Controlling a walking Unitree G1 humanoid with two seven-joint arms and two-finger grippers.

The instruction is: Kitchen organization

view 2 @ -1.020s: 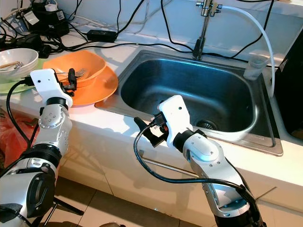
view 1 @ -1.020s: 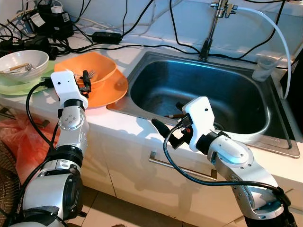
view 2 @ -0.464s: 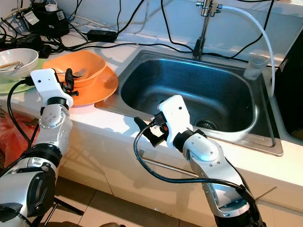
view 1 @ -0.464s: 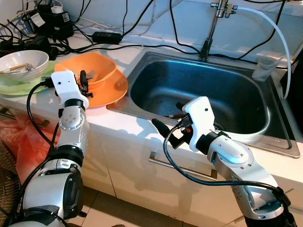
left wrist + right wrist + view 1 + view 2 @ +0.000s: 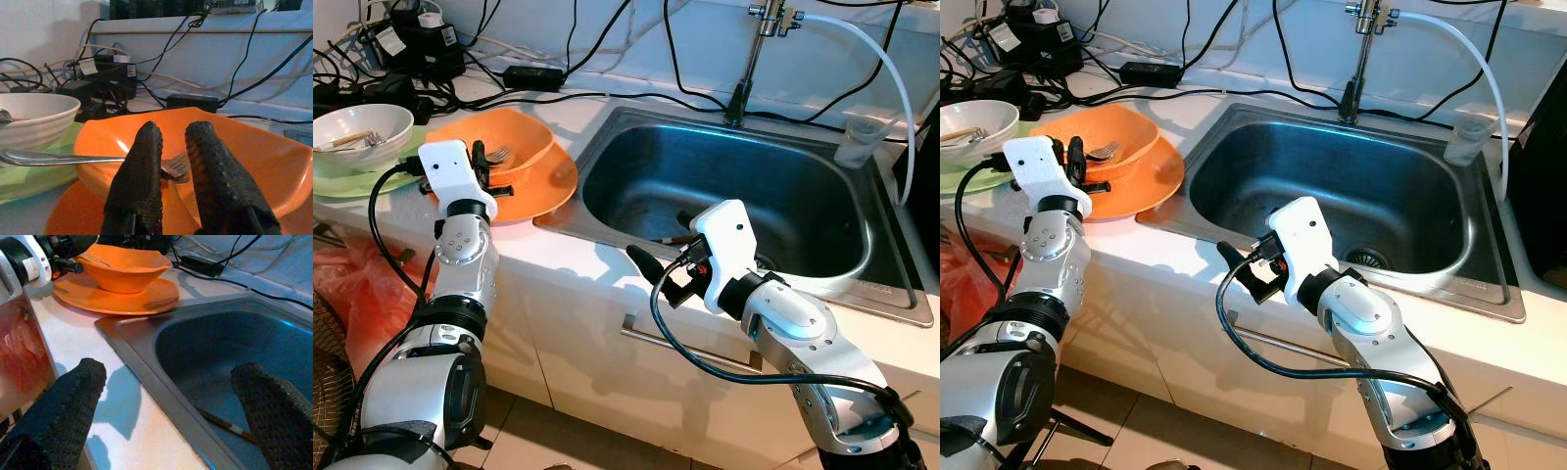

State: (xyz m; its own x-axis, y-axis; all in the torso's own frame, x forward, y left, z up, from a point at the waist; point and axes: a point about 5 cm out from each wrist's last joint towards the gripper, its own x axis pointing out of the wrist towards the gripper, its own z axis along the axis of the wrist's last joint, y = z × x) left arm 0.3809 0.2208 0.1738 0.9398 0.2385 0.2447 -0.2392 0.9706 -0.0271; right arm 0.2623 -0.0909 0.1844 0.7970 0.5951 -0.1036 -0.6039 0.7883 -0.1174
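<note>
Left claw [image 5: 168, 147] nearly clenched, silver metal fork [image 5: 73, 159] crossing just ahead in orange plastic bowl [image 5: 244, 147], long axis crosswise. Right claw [image 5: 176, 396] released, at steel sink [image 5: 724, 196] rim, farther.

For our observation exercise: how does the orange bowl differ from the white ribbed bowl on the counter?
The orange bowl has an angular, flared rim; the white ribbed bowl is round. The orange bowl sits on an orange plate, the white bowl on a pale green plate. The left gripper reaches the orange bowl at its fork; the white bowl stands apart from it. Both hold cutlery.
</note>
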